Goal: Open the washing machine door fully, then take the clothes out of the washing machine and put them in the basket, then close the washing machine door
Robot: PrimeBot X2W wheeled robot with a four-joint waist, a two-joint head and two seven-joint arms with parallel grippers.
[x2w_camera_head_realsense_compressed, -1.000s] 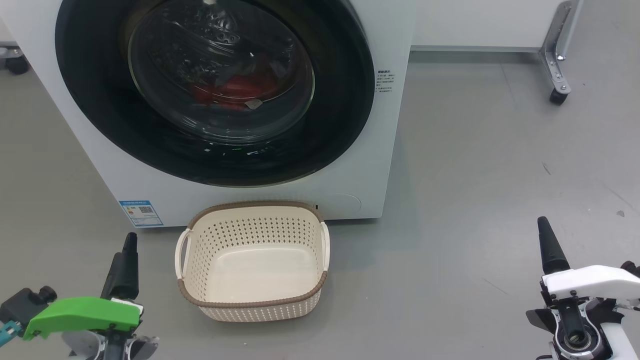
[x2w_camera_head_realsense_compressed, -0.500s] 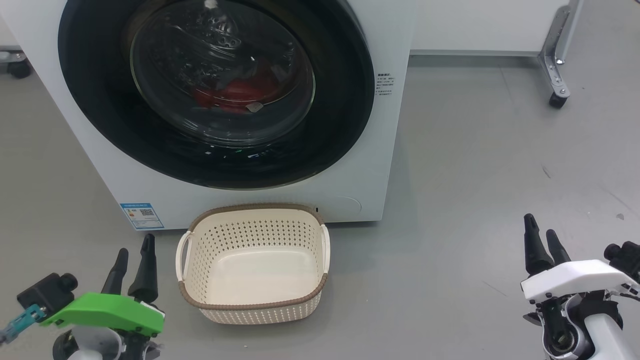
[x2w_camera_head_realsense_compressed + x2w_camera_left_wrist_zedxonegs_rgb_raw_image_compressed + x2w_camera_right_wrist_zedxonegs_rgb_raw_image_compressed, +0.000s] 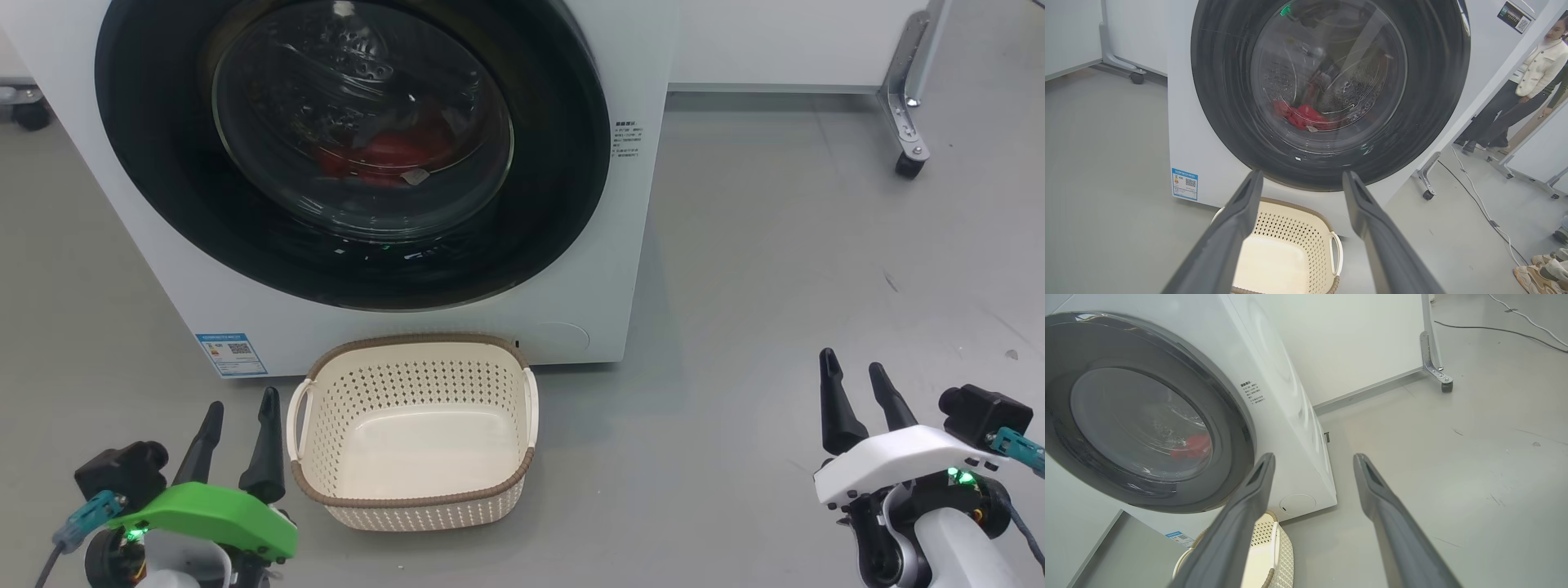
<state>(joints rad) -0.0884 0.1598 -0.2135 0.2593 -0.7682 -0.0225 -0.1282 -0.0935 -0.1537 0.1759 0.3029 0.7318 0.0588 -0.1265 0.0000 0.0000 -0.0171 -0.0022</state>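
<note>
The white washing machine [image 3: 637,245] stands ahead with its round black-rimmed door [image 3: 555,163] shut. Through the glass bowl I see the red clothes [image 3: 380,153] lying in the drum, also the clothes [image 3: 1302,116] in the left wrist view and the clothes [image 3: 1192,447] in the right wrist view. The cream basket [image 3: 412,498] sits empty on the floor right before the machine. My left gripper [image 3: 241,412] is open, just left of the basket. My right gripper [image 3: 853,371] is open over bare floor, well right of the basket.
Grey floor lies all around. A white panel on a castor frame [image 3: 906,159] stands at the back right. A person [image 3: 1531,81] stands to the machine's right in the left wrist view, with a cable [image 3: 1474,188] on the floor and shoes [image 3: 1541,269] nearby.
Both arms have turned, so each gripper now shows both fingers spread. The left gripper moved right toward the basket; the right gripper moved left. The head view shifted slightly.
</note>
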